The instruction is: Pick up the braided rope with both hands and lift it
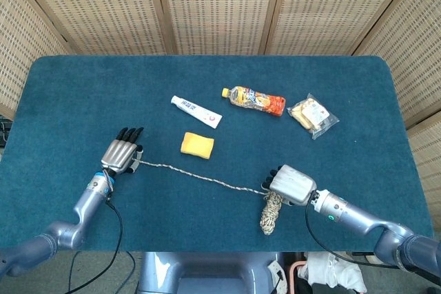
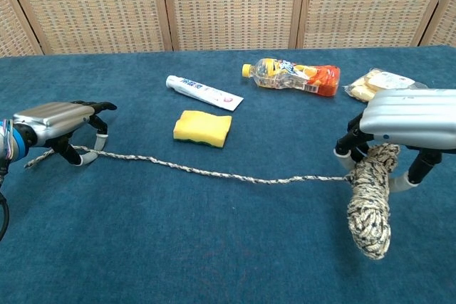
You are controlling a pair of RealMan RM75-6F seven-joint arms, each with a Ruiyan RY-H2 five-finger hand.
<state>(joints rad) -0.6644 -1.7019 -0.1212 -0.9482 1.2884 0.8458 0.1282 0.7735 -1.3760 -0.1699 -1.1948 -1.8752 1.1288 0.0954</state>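
The braided rope (image 1: 207,177) (image 2: 214,172) lies as a thin strand across the blue table, ending in a thick coiled bundle (image 1: 271,213) (image 2: 370,208) at the front right. My right hand (image 1: 292,184) (image 2: 410,115) sits over the top of the bundle and grips it between fingers and thumb, with the coil hanging down below the palm. My left hand (image 1: 120,154) (image 2: 57,120) arches over the strand's left end. Its thumb and fingertip have closed on the rope, which still lies flat there.
A yellow sponge (image 1: 197,144) (image 2: 203,127) sits just behind the strand. Farther back are a toothpaste tube (image 1: 196,111) (image 2: 204,92), an orange drink bottle (image 1: 254,100) (image 2: 292,76) and a bag of snacks (image 1: 313,116) (image 2: 374,82). The bundle is near the table's front edge.
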